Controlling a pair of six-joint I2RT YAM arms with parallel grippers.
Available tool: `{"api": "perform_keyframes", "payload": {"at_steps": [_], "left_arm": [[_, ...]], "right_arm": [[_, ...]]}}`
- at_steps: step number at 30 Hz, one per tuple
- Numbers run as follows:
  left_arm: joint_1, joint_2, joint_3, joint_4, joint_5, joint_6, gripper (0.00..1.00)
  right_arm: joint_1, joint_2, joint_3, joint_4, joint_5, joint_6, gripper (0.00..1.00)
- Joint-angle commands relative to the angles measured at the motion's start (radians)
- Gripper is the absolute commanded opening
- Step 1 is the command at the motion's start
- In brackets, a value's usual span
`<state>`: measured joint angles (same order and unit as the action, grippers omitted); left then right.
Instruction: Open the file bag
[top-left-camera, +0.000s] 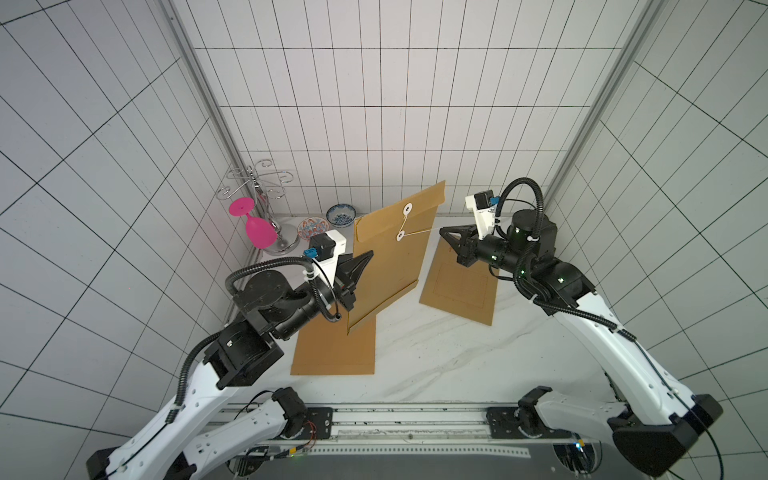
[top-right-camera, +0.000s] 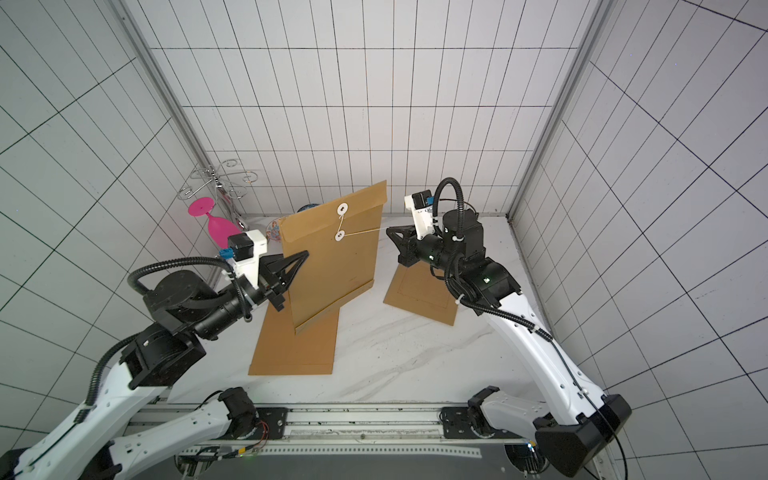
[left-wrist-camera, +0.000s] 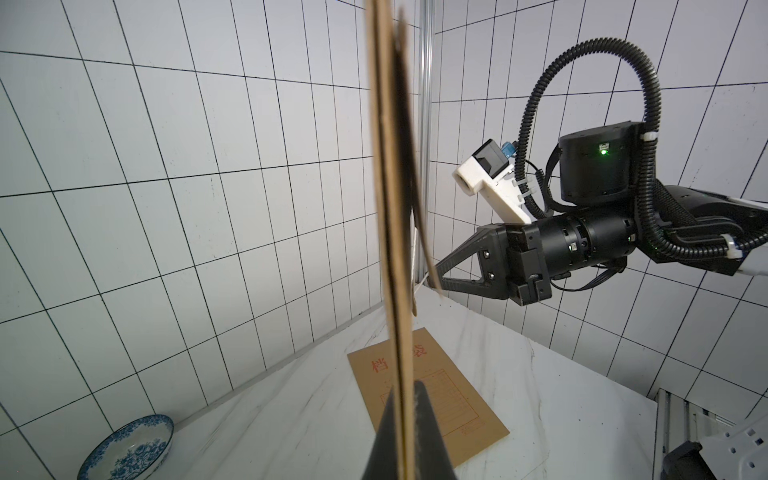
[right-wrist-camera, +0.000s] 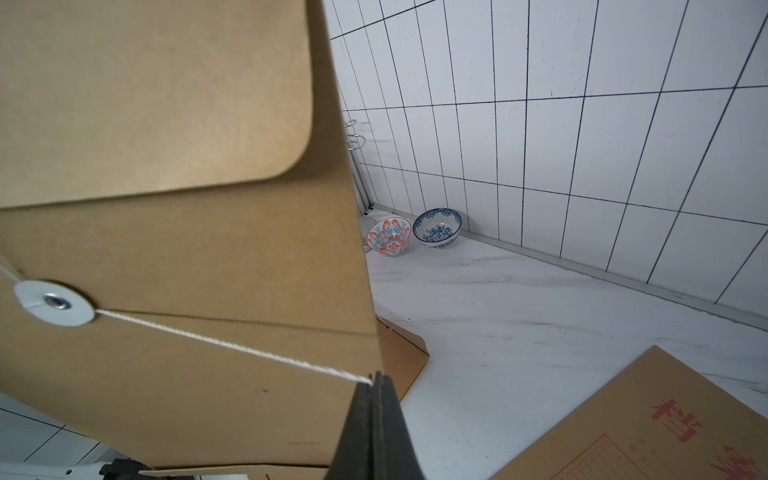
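The left gripper (top-left-camera: 368, 255) clamps the file bag (top-left-camera: 390, 266) by its left edge, the right gripper (top-left-camera: 444, 230) pinches the taut string (top-left-camera: 419, 232); a straight pull, without unwinding, may tear the disc (top-left-camera: 400, 236).

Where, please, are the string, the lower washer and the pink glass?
string (right-wrist-camera: 232, 346): right wrist view, middle of its taut span.
lower washer (top-left-camera: 400, 236): in a top view, its centre.
pink glass (top-left-camera: 261, 233): in a top view, its bowl.

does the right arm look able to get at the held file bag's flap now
Probably not yet: nothing stands between the right pincer and the flap, but it is shut on the string, taut from the lower button of the file bag, so its jaws are taken.
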<state>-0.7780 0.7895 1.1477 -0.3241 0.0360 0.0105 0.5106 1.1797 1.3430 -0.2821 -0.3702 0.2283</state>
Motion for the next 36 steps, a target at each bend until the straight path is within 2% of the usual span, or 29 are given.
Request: {"api": "perform_keyframes", "payload": {"at_steps": [1,12,22,27,36], "left_arm": [[-0.004,-0.012,-0.004,0.067,-0.036,-0.010,0.00],[-0.003,0.115,0.111,0.095,-0.145,-0.010,0.00],[-0.003,0.228,0.203,0.090,-0.157,-0.006,0.00],[-0.003,0.278,0.248,0.071,-0.198,-0.007,0.00],[-0.002,0.348,0.303,0.037,-0.236,-0.006,0.00]], "right_arm": [[-0.007,-0.022,-0.024,-0.003,-0.008,-0.006,0.00],[0.042,0.005,-0.008,-0.029,-0.033,-0.054,0.00],[0.084,0.031,0.012,0.002,-0.067,-0.042,0.00],[0.113,0.032,0.013,0.016,-0.087,-0.046,0.00],[0.160,0.040,0.024,0.014,-0.170,-0.109,0.00]]}}
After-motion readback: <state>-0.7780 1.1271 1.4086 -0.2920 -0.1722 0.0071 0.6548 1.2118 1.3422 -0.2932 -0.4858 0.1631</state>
